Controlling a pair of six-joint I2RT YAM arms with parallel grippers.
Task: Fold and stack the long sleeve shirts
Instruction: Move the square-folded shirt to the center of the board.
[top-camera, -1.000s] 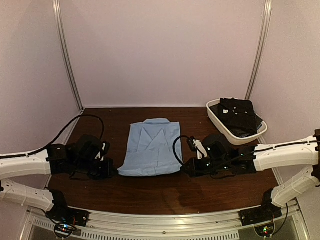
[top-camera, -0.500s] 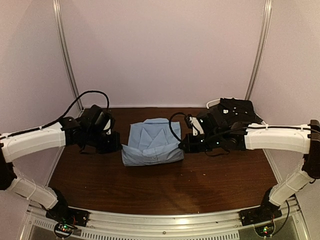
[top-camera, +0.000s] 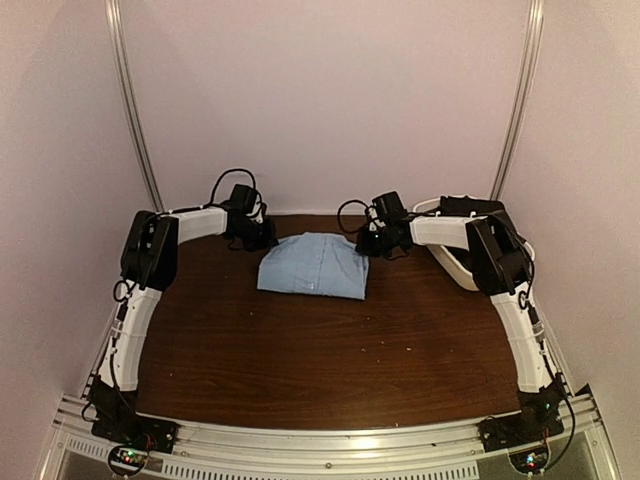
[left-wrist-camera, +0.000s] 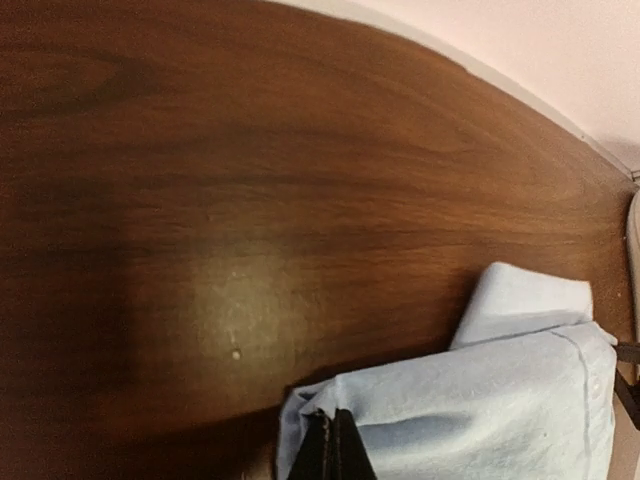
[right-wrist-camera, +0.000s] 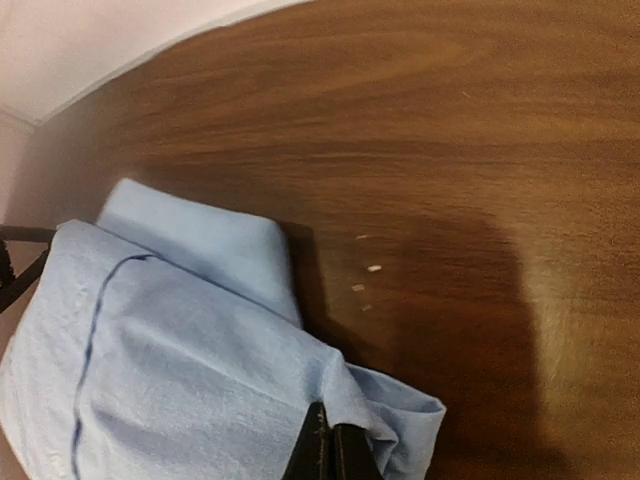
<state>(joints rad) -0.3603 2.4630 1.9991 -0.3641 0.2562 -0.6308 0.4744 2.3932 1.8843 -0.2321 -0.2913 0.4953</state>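
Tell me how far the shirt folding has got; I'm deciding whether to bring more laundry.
Done: the light blue shirt lies as a compact folded rectangle on the table. In hand: the left gripper and right gripper are each shut on a far corner of it, not yet released. Left: letting go and stacking; no stack of shirts shows on the table.

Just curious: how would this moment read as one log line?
light blue cloth shirt: folded | left pincer, right pincer: shut on its corners

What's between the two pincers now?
The folded light blue shirt, from left pincer to right pincer, each shut on a corner; seen in the top view.
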